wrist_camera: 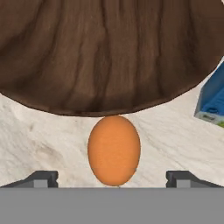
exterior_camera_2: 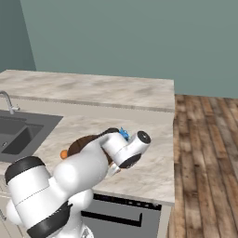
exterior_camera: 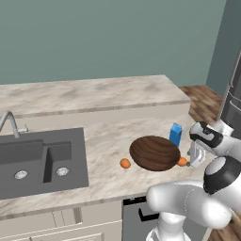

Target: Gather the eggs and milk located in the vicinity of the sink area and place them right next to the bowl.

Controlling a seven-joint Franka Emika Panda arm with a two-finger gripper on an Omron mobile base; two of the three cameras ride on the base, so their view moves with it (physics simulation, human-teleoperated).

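Note:
The dark brown wooden bowl (exterior_camera: 155, 153) (wrist_camera: 105, 52) sits on the marble counter right of the sink (exterior_camera: 40, 162). One orange egg (exterior_camera: 124, 163) (exterior_camera_2: 63, 154) lies at the bowl's left rim. A second egg (exterior_camera: 182, 162) (wrist_camera: 114, 150) rests on the counter against the bowl's right rim. My gripper (exterior_camera: 194, 161) (wrist_camera: 113, 179) hangs over this egg, open, its fingertips (wrist_camera: 41, 178) wide on either side and clear of it. The blue milk (exterior_camera: 175, 134) (exterior_camera_2: 123, 134) (wrist_camera: 212, 98) carton stands upright just behind the bowl's right side.
A curved silver faucet (exterior_camera: 9, 121) stands behind the double-basin sink. The counter's right edge (exterior_camera_2: 172, 153) drops to a wooden floor (exterior_camera_2: 204, 153). A raised back ledge (exterior_camera: 94, 96) runs along the wall. A dishwasher front (exterior_camera_2: 121, 216) is below the counter.

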